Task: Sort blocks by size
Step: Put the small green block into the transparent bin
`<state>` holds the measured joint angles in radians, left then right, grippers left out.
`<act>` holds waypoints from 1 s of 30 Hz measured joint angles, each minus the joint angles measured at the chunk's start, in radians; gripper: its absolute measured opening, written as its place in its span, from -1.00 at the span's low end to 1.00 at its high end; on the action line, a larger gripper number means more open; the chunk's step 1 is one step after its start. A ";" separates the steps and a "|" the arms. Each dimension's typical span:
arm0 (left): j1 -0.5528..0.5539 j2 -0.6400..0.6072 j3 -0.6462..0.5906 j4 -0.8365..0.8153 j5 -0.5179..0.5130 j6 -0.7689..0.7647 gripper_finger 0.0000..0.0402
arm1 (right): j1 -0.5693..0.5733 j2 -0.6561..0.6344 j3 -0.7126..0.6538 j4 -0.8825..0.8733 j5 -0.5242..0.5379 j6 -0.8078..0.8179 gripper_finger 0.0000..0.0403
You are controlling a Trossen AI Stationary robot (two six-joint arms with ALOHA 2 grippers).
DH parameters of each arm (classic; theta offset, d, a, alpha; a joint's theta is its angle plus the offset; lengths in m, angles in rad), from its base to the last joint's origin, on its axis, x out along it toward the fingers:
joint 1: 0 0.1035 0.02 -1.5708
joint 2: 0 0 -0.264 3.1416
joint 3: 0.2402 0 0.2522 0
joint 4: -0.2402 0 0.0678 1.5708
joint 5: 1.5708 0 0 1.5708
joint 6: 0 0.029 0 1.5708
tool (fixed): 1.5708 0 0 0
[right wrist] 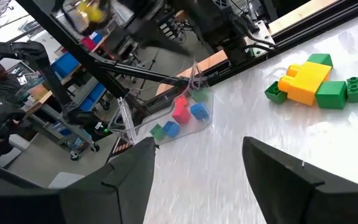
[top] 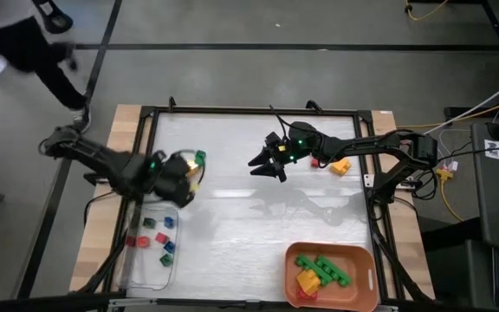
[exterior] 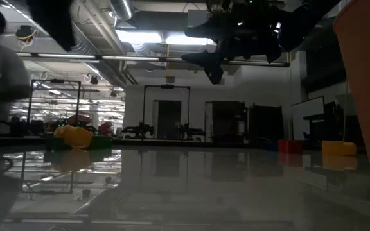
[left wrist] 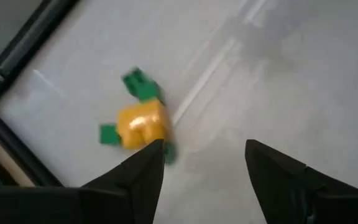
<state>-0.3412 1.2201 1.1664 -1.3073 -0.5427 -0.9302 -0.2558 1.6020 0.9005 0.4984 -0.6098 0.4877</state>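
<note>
A yellow block with green blocks [top: 197, 159] against it lies on the table near the left edge; it shows in the left wrist view [left wrist: 142, 122], the right wrist view [right wrist: 307, 81] and the low view [exterior: 76, 136]. My left gripper [left wrist: 204, 163] hovers open just near of this cluster [top: 187, 180], with nothing between its fingers. My right gripper [top: 267, 163] hangs open above the table's middle [right wrist: 197, 163], also empty. A red block [top: 317, 162] and a yellow block [top: 340, 166] lie under the right arm.
A clear tray [top: 137, 260] at the near left holds several small red, green and blue blocks [right wrist: 180, 116]. An orange tray [top: 364, 260] at the near right holds long green and yellow blocks. A black frame [top: 145, 139] borders the table. A person stands at the far left.
</note>
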 joint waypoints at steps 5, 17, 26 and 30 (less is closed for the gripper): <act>0.255 0.000 0.000 0.106 0.097 0.243 0.05 | 0.000 0.000 0.000 0.000 0.000 0.000 0.19; 0.605 0.095 0.000 0.153 0.259 0.495 0.05 | 0.000 0.000 0.000 0.000 0.000 -0.020 0.19; 0.680 0.323 0.000 0.205 0.336 0.626 0.05 | 0.000 0.000 0.000 -0.001 0.000 -0.025 0.19; 0.713 0.422 0.000 0.201 0.336 0.650 0.05 | 0.000 0.000 0.000 -0.003 0.000 -0.025 0.19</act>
<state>0.3721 1.6419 1.1660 -1.1061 -0.2066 -0.2799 -0.2554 1.6024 0.9001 0.4956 -0.6100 0.4625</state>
